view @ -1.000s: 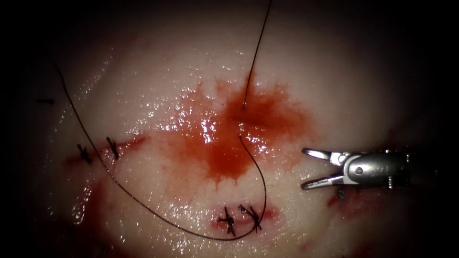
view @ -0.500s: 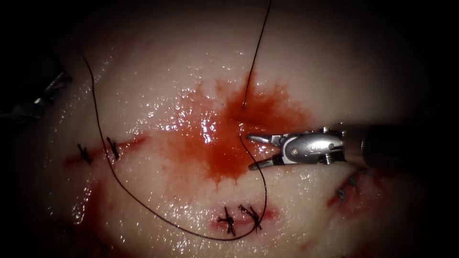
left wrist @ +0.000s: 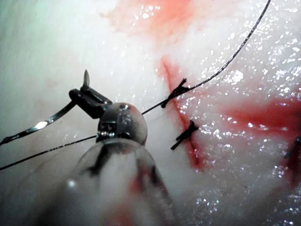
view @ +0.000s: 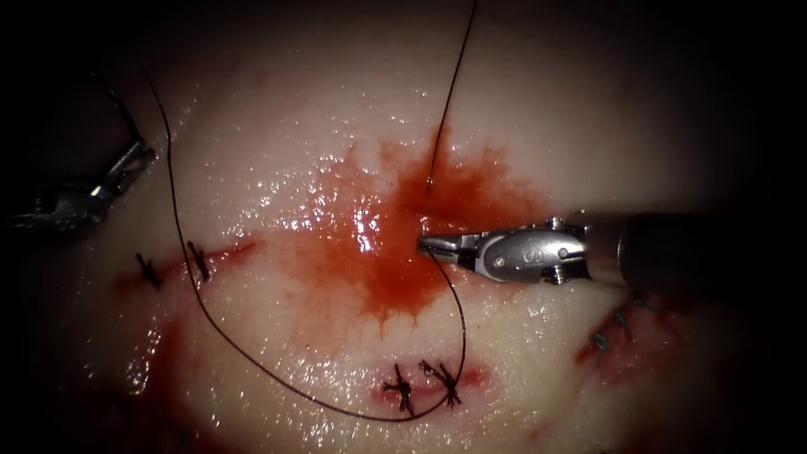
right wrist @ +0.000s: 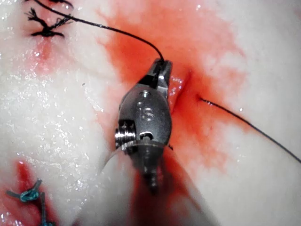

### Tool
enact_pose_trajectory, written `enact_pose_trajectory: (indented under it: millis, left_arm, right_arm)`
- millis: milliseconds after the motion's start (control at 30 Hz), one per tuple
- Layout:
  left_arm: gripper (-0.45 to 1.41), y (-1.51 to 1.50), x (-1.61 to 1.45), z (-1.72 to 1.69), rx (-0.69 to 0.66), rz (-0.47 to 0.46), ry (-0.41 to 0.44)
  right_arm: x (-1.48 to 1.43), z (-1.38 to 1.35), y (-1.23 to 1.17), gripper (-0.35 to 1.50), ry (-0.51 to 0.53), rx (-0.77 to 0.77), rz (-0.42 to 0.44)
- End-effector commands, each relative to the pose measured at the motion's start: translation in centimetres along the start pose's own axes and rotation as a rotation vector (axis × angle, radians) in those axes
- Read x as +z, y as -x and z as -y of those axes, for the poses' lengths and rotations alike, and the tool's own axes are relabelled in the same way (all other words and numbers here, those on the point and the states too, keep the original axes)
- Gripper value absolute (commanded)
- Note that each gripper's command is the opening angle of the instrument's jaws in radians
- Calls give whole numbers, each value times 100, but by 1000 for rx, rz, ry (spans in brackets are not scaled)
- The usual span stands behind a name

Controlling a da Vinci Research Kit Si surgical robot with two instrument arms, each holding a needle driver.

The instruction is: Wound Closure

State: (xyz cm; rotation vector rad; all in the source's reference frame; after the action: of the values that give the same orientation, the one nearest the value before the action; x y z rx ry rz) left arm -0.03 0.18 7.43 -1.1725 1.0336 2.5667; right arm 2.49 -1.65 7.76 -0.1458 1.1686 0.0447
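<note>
1. Fingers of right tool [view: 429,245] closed on thread [view: 460,319] at its exit point in the red fluid [view: 395,277], mid-tissue [view: 277,151].
2. Fingers of left tool [view: 139,158] clamped on needle [left wrist: 40,126] near one end; needle out of tissue, far left of wound.
3. Thread loops from right tool down past bottom stitches [view: 420,382], then up-left toward left tool.
4. Second strand [view: 450,92] runs up from fluid patch.
5. Right tool nearer the exit point.

The tissue [view: 277,126] carries red fluid [view: 395,252] around its cut, dark thread [view: 252,357] looping below the fluid, and knotted stitches [view: 420,382] near that loop.
</note>
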Motion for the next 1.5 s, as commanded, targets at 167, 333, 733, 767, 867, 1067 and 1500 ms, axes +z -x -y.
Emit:
enact_pose_trajectory:
  millis: [167, 333, 733, 767, 867, 1067, 1500]
  left_arm:
    - [-45, -4, 14, -14, -14, -17, 11]
    - [-45, -6, 30, -34, -29, -32, 41]
    - [-45, -2, 47, -59, -63, -44, 76]
    - [-45, -2, 47, -59, -63, -47, 76]
    - [-45, -3, 48, -60, -61, -44, 78]
    - [-45, -3, 49, -62, -67, -48, 78]
    - [-45, -2, 49, -64, -69, -46, 82]
  right_arm:
    - [-6, 15, -11, -35, -36, -5, 17]
    - [-33, 42, -33, -35, -79, -18, 24]
    - [-86, 147, -104, -35, -227, -94, 9]
    - [-87, 156, -111, -35, -248, -110, 1]
    - [-90, 175, -126, -35, -282, -112, -19]
    - [-90, 184, -150, -35, -313, -104, -62]
    - [-106, 18, -96, 140, -99, 0, -113]
